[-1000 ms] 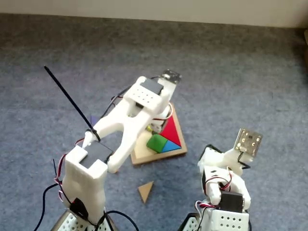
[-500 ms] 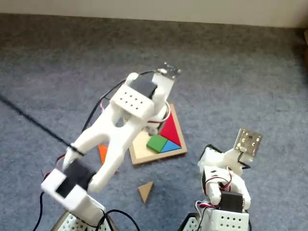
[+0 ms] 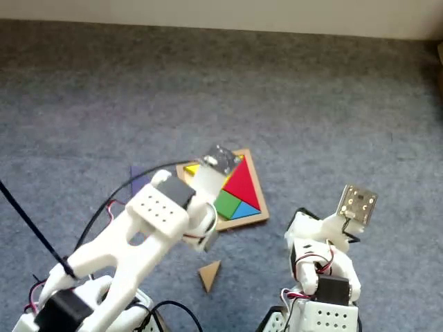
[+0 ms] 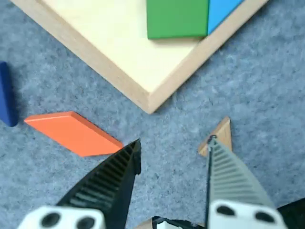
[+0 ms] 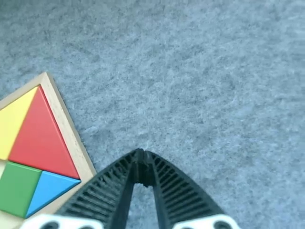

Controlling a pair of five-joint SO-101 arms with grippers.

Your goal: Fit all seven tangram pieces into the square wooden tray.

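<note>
Tray (image 5: 66, 126) holds four coloured pieces (image 5: 40, 138); we see left fingers (image 4: 116, 171) spread open between the orange parallelogram (image 4: 71, 133) and wooden triangle (image 4: 218, 136) on the carpet (image 3: 325, 104), right fingers (image 5: 125, 183) pinched shut beside the tray.

left hand (image 4: 174, 141) pulled back, tray (image 3: 246, 221) uncovered

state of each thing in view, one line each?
tray: partly filled
red triangle: in tray
yellow triangle: in tray
green square: in tray
blue triangle: in tray
orange parallelogram: on carpet
tan triangle: on carpet
dark blue piece: on carpet
left gripper: open, empty
right gripper: shut, empty
</note>
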